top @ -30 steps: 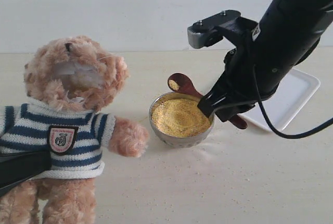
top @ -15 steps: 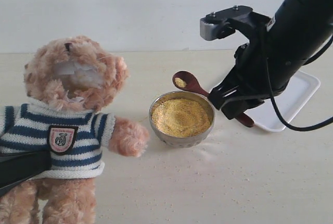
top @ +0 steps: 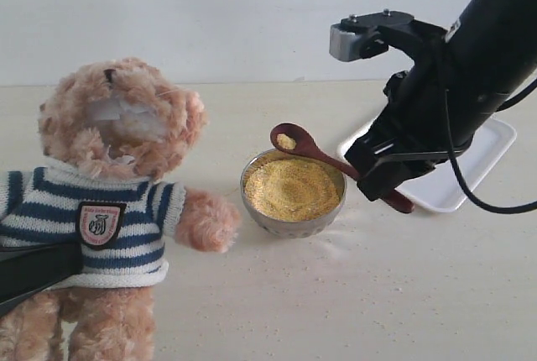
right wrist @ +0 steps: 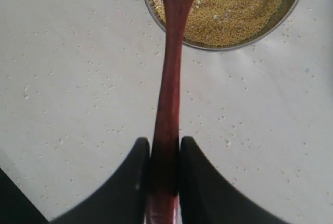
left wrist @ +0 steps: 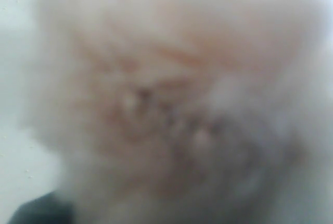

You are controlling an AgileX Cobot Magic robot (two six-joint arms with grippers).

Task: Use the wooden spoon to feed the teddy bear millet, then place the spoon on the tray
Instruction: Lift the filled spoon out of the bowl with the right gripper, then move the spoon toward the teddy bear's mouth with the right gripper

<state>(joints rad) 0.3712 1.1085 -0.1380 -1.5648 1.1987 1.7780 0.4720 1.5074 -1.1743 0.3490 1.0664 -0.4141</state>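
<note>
Glossy wooden spoon, fluffy teddy bear

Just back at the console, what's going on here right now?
The right gripper is clamped on the handle of the wooden spoon. The spoon carries a small scoop of millet over the far rim of the metal bowl. The teddy bear sits off to the left, not yet fed. The left arm reaches across its sweater, but its grip is hidden. The tray lies behind the right arm.
</note>
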